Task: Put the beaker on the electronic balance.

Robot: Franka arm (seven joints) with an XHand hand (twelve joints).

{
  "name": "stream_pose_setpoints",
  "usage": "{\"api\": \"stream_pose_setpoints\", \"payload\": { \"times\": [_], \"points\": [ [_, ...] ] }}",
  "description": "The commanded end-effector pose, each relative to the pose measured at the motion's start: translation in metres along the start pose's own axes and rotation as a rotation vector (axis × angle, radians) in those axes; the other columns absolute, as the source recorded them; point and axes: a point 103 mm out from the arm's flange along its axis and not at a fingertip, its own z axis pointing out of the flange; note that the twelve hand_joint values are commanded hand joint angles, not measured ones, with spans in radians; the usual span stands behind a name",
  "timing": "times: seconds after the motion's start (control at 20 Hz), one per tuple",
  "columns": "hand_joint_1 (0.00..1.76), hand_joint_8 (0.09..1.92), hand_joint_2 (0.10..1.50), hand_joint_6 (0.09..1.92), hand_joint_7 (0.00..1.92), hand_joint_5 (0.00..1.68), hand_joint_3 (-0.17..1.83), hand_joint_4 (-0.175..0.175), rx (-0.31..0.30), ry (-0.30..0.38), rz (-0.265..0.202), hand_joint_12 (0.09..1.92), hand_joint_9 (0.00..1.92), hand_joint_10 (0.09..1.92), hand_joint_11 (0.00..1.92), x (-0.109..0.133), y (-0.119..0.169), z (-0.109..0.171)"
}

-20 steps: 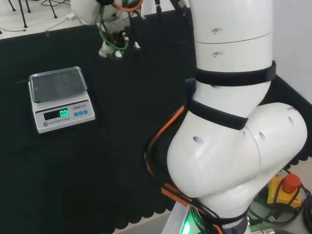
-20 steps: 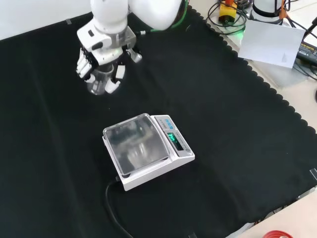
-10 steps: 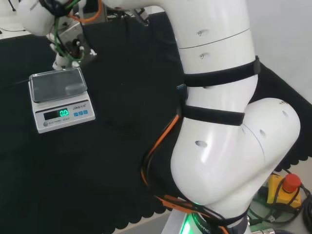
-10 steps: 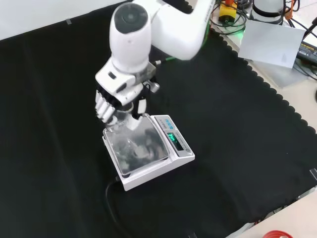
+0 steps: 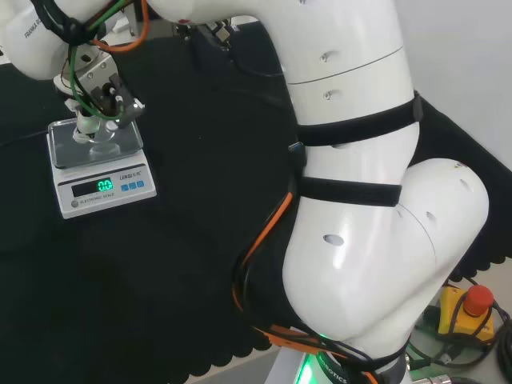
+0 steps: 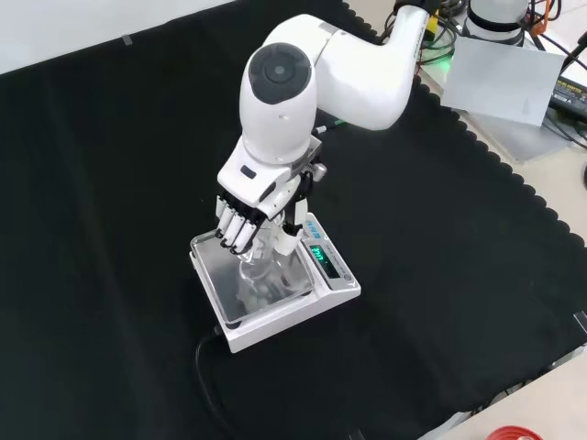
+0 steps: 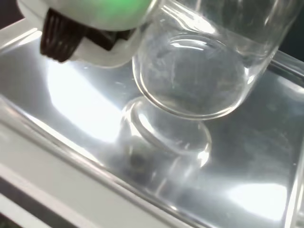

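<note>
Clear glass was what I saw caught between the fingers (image 6: pixel 237 226): the beaker (image 6: pixel 260 266) hung below the hand (image 6: pixel 260 203), with the fingers curled round its upper wall on one side and the thumb (image 6: pixel 293 235) down the other, in the front view. I read that as a grasp closed on the beaker. Its lower part stuck out beneath the fingertips, over the steel pan of the electronic balance (image 6: pixel 326 289).

From the wrist camera I saw the beaker's (image 7: pixel 199 71) round base just beyond a white fingertip (image 7: pixel 90 38), tilted a little, and its reflection lay in the pan (image 7: pixel 61 99) right under it. A sliver of pan showed between base and reflection, so I took the glass to be just off the metal, though I could not tell for sure.

In the head view the hand (image 5: pixel 96 96) stood over the far part of the balance (image 5: pixel 100 186), and the beaker (image 5: pixel 98 138) below the fingers was above the pan. The black cloth (image 6: pixel 110 165) lay all round the balance, and its cable (image 6: pixel 209 385) ran off toward the front view's lower edge
</note>
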Motion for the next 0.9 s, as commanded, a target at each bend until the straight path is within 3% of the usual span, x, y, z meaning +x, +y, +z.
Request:
{"api": "stream_pose_setpoints", "payload": {
  "times": [0.05, 0.15, 0.25, 0.3, 0.35, 0.5, 0.7, 0.75, 0.9],
  "points": [
    [1.40, 1.49, 0.57, 1.49, 0.88, 0.91, 1.12, -0.129, 0.028, -0.003, -0.013, 0.80, 1.21, 1.19, 1.32, 0.008, 0.002, 0.007],
    [1.23, 1.52, 0.65, 1.40, 0.81, 0.92, 0.99, -0.159, 0.038, -0.002, -0.014, 0.78, 1.19, 1.19, 1.30, 0.009, 0.003, 0.011],
    [1.26, 1.51, 0.56, 1.50, 0.76, 0.74, 0.96, -0.163, 0.042, 0.005, -0.014, 0.75, 1.17, 1.17, 1.31, 0.009, 0.003, 0.012],
    [1.27, 1.48, 0.52, 1.53, 0.73, 0.64, 0.97, -0.150, 0.046, 0.008, -0.017, 0.74, 1.15, 1.15, 1.33, 0.008, 0.003, 0.013],
    [1.24, 1.40, 0.47, 1.50, 0.66, 0.50, 0.96, -0.115, 0.052, 0.010, -0.022, 0.77, 1.13, 1.07, 1.30, 0.006, 0.003, 0.012],
    [1.06, 1.13, 0.41, 1.00, 0.40, 0.15, 0.78, -0.020, 0.040, 0.009, -0.013, 1.14, 0.87, 0.92, 0.81, 0.001, 0.002, 0.005],
    [0.81, 0.79, 0.46, 0.18, 0.07, 0.02, 0.48, 0.049, -0.015, 0.019, 0.003, 1.45, 0.41, 0.86, 0.25, -0.012, -0.001, -0.009],
    [0.76, 0.70, 0.48, 0.09, 0.04, 0.01, 0.39, 0.058, -0.022, 0.021, 0.002, 1.50, 0.32, 0.86, 0.17, -0.014, -0.002, -0.011],
    [0.62, 0.36, 0.51, 0.09, 0.00, 0.00, 0.19, 0.078, -0.004, 0.021, -0.034, 1.49, 0.11, 0.87, 0.02, -0.022, -0.005, -0.020]
  ]
}}
